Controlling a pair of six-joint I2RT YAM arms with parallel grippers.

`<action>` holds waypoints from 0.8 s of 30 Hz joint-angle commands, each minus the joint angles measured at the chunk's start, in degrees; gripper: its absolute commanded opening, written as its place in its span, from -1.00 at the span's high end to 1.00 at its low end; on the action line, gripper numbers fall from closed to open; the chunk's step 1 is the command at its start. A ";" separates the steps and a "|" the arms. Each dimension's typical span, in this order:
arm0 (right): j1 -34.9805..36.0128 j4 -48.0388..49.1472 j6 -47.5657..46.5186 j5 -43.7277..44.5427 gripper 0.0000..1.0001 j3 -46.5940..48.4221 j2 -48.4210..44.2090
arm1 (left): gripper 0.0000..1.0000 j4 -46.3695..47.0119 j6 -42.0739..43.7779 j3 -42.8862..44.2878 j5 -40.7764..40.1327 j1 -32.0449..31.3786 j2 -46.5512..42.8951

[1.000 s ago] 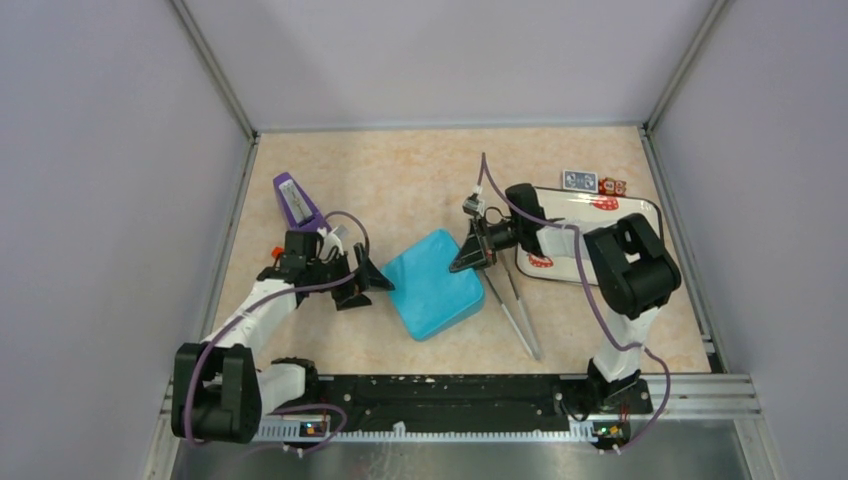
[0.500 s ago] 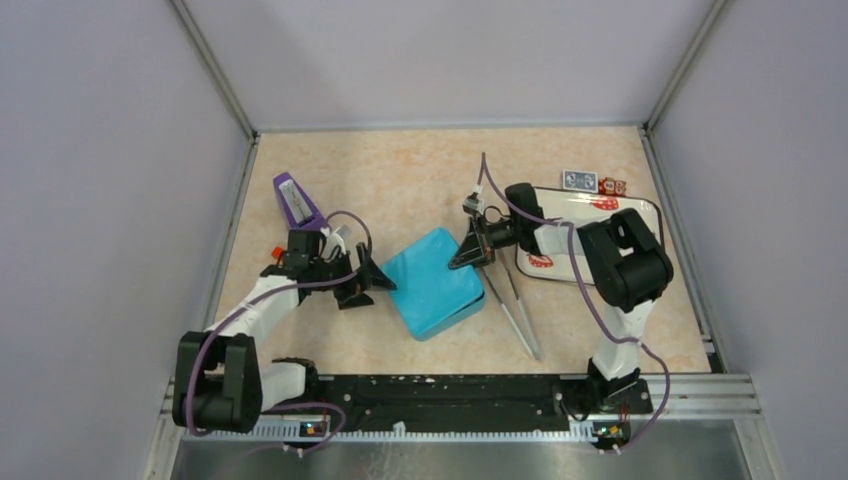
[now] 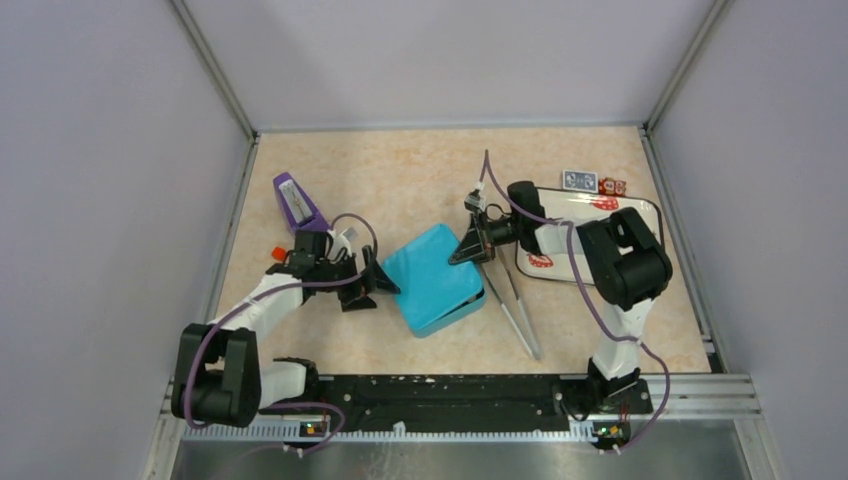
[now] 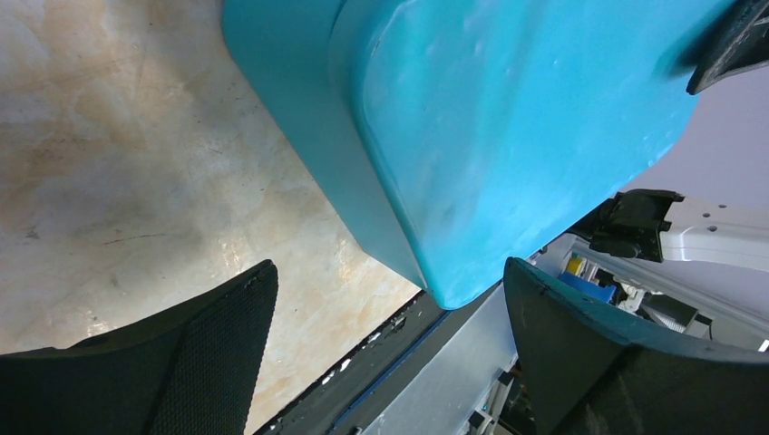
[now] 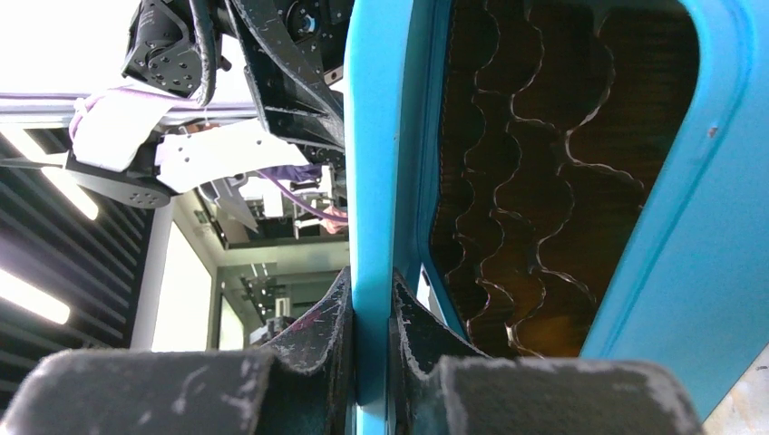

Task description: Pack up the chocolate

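Frankly, we cannot pick out any chocolate: none shows in the brown liner [image 5: 544, 163] inside the blue box [image 3: 432, 285]. The white tray [image 3: 640, 215] right of the box is half hidden by our right arm, so we guess it lies there. Our right gripper [image 5: 372, 335] pinches the box's right edge, and our left gripper [image 3: 376, 281] stands spread just off its left corner. Tongs [image 3: 515, 305] lie right of the box, nearer the right arm.

The box [image 3: 432, 280] sits mid-frame on the desk [image 3: 400, 180], between the left tool [image 3: 382, 283] and the right tool [image 3: 464, 256]. Tongs [image 3: 515, 310] lie just right of it. The tray [image 3: 645, 212] lies centre right, with a card [image 3: 578, 180] above it.
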 commanded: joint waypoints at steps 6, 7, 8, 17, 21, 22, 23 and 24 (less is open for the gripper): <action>-1.19 3.79 -0.50 0.32 1.00 -0.32 -1.26 | -0.95 2.34 -0.46 3.48 -0.55 -2.14 0.13; -1.28 3.68 -0.75 0.33 1.00 -0.61 -1.52 | -0.95 2.93 -0.91 3.51 -0.83 -2.89 0.06; -1.29 3.62 -0.98 0.37 1.00 -0.95 -1.80 | -0.95 3.22 -1.39 3.55 -1.93 -4.19 -0.03; -1.59 4.42 -1.27 0.76 1.00 -1.50 -1.69 | -0.93 7.98 -4.41 2.69 -3.88 -8.55 5.00; -1.75 3.75 -1.77 1.06 0.68 -1.43 -2.22 | -0.93 7.80 -3.98 3.72 -5.87 -9.34 6.60; -1.79 2.76 -2.63 1.15 0.59 -1.31 -2.48 | -0.93 8.21 -3.79 3.73 -6.15 -9.43 6.77; -1.88 1.45 -3.50 1.60 0.49 -1.01 -2.86 | -0.93 8.42 -3.49 3.83 -6.70 -9.73 7.01; -1.90 -0.11 -4.36 2.06 0.40 -0.81 -3.37 | -0.93 8.26 -3.14 4.13 -7.36 -9.89 7.44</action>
